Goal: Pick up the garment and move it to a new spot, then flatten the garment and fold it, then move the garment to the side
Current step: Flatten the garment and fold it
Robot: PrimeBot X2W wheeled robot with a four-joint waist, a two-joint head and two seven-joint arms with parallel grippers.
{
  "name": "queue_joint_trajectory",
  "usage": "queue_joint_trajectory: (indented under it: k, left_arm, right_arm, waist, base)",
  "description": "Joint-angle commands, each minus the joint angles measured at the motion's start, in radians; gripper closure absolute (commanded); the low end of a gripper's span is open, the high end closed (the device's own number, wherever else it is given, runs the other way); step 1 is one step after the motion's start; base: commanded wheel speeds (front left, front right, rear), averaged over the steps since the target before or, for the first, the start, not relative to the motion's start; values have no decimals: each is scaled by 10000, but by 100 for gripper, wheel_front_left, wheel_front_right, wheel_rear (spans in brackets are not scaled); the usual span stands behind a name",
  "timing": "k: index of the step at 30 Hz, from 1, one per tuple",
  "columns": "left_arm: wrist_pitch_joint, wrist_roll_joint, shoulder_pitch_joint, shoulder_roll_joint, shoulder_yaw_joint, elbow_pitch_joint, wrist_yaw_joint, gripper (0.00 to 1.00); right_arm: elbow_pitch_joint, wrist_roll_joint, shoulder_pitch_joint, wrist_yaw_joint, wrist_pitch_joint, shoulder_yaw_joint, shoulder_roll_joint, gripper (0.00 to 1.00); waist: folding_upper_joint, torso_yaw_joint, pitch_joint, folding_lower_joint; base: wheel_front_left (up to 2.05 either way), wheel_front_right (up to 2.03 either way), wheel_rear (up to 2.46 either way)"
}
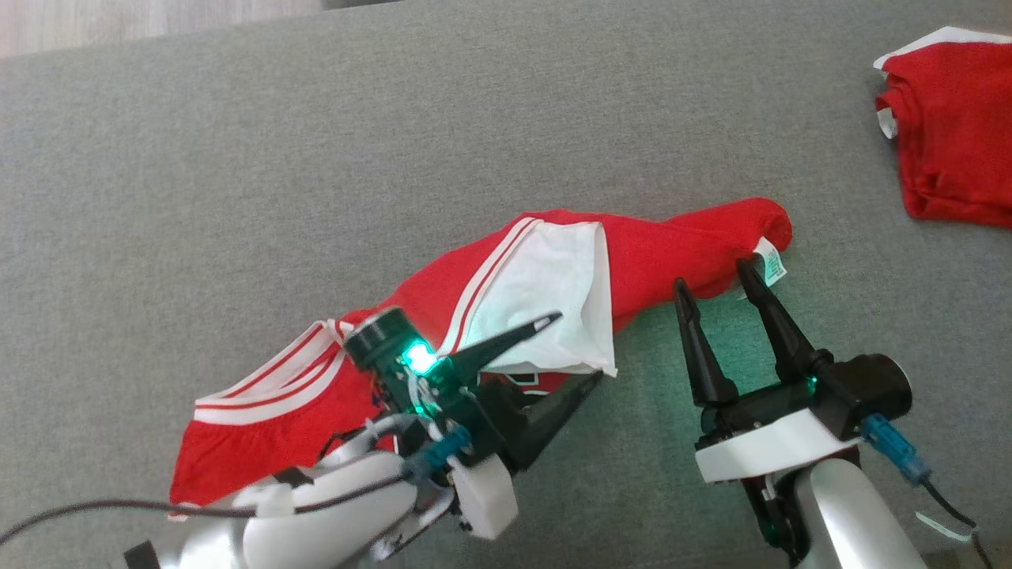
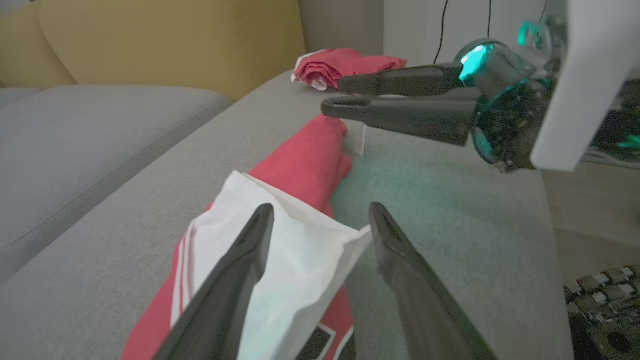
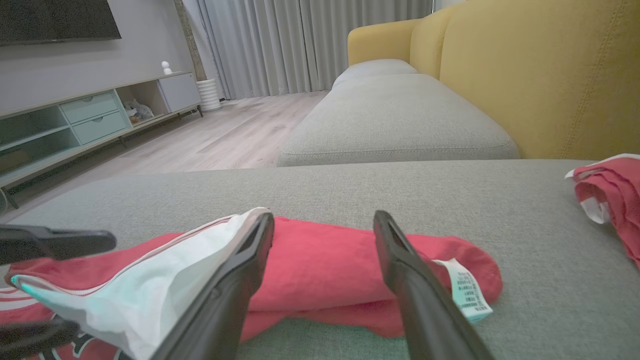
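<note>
Our left gripper (image 1: 575,348) at lower left, jaws spread wide, fingers slanting up and rightward, pale forearm (image 1: 332,514) below it, our right gripper (image 1: 711,275) beside it, jaws likewise parted, fingers pointing up, the two not touching

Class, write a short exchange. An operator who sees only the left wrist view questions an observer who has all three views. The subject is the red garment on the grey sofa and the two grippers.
Operator: I see the right gripper side-on. Is it open or shut?
Observer: Open. The head view shows its fingers spread, with the tips at the near edge of the garment.
Operator: What lies behind the left gripper?
Observer: The garment's other end. It is a band striped red and white, lying on the sofa.
</note>
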Motion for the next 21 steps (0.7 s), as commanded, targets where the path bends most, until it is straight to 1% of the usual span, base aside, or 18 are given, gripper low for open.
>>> queue_joint_trajectory:
  k: [1, 4, 10, 17, 18, 19, 20, 21]
  left_arm:
    - [125, 209, -382, 196, 230, -301, -74, 0]
    - [458, 821, -516, 135, 107, -184, -255, 0]
    - [687, 1538, -707, -375, 24, 291, -633, 0]
    - [653, 1742, -843, -852, 1, 890, -1054, 0]
    - [643, 1767, -861, -879, -1, 947, -1120, 33]
    - [606, 1809, -879, -900, -3, 982, -1176, 88]
    - [578, 1845, -888, -912, -5, 1002, -1233, 100]
    - [551, 1872, -891, -919, -7, 1007, -1268, 100]
  right_arm:
    - [-289, 100, -114, -7, -36, 225, -29, 0]
    - [-288, 92, -133, -7, -36, 213, -29, 0]
    - [-279, 70, -233, -7, -36, 212, -29, 0]
    - [-312, 68, -352, -7, -36, 269, -29, 0]
    - [-314, 65, -359, -7, -36, 272, -29, 0]
    - [-314, 63, -365, -7, -36, 271, -29, 0]
    - [-312, 62, -367, -7, -36, 262, -29, 0]
    - [-310, 62, -363, -7, -36, 244, -29, 0]
  waist:
    - [0, -14, 23, 0]
    - [0, -35, 77, 0]
    - [0, -66, 221, 0]
    - [0, -106, 405, 0]
    - [0, -111, 422, 0]
    - [0, -113, 432, 0]
    - [0, -112, 435, 0]
    - [0, -103, 429, 0]
  base:
    - [0, 0, 0]
    - [0, 0, 0]
    - [0, 0, 0]
    - [0, 0, 0]
    - [0, 0, 0]
    - [0, 0, 0]
    - [0, 0, 0]
    - [0, 0, 0]
